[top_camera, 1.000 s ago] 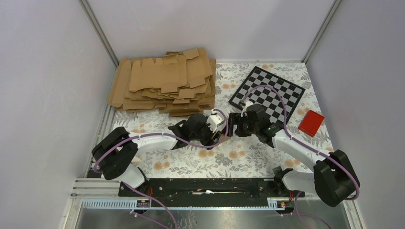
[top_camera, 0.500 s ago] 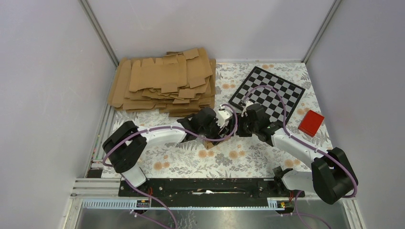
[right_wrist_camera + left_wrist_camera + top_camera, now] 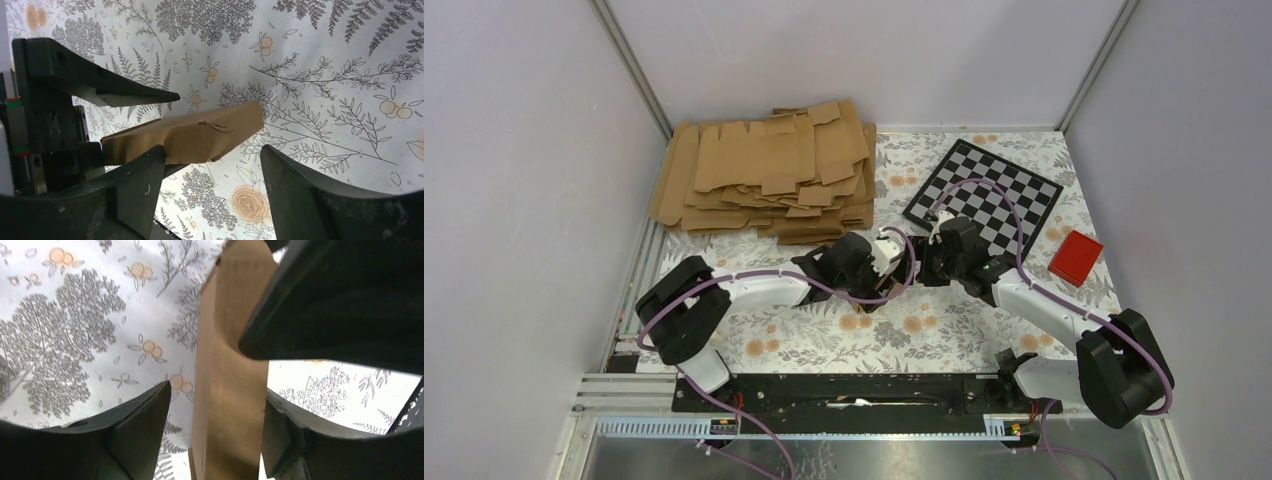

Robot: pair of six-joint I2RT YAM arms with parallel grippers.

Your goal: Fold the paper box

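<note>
The left pincer (image 3: 217,390) is partly open around the paper box (image 3: 227,440), one finger pressed to its side. The box stands loose on edge on the tabletop (image 3: 824,340), near the checkered board (image 3: 984,195), off that board's near left corner. The right pincer (image 3: 212,147) is wide open and grips nothing, its fingers just beside the box's end nearer the board.
</note>
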